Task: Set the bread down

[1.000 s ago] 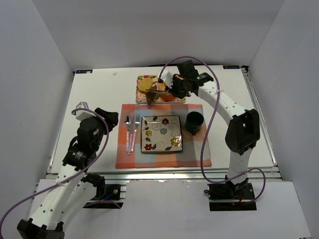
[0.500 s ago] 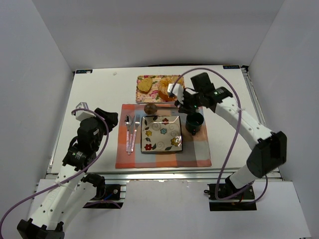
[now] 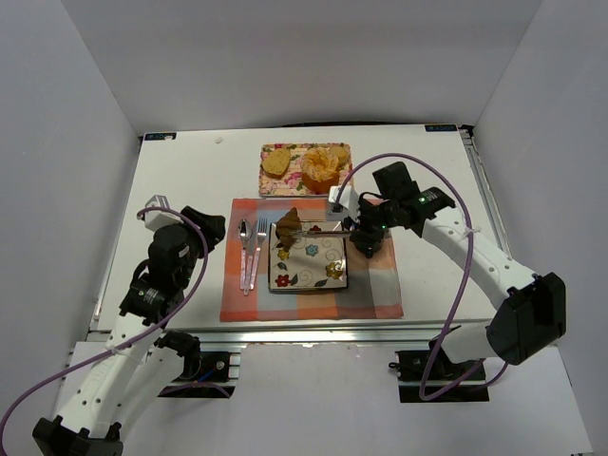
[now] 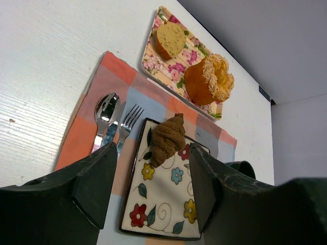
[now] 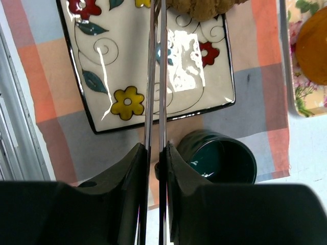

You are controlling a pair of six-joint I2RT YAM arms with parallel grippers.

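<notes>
Bread-wise, the small brown croissant-shaped roll (image 3: 288, 226) is at the far-left corner of the square white flower-painted plate (image 3: 313, 264), pinched at the tips of the long thin metal tongs (image 5: 156, 76). Whether it's resting on the plate or hanging just above it can't be told from any view. The right gripper (image 5: 156, 153) is squeezed nearly closed around the two tong blades, so the roll is only held second-hand. The left gripper (image 4: 153, 153) is parked off to the side, jaws apart, nothing in them.

Handling guess: light, crusty outside, soft inside, so it'd probably get dented or flaked if squeezed hard. Since it's tapered, it's best gripped across the fat middle, because the pointy ends would likely be lost by smooth metal blades. Only light pressure should be needed.

Containers: the plate is otherwise bare. Behind it, the rectangular floral tray (image 4: 176, 69) is loaded with a yellowish bread slice (image 4: 169, 38) and a round orange bun with a crumbly top (image 4: 208, 79). There's nothing inside the dark green mug (image 5: 219, 158) just right of the plate. A silver spoon (image 4: 106, 108) and fork (image 4: 127, 118) are laid left of the plate on the orange-and-grey checked placemat (image 3: 370, 294).
</notes>
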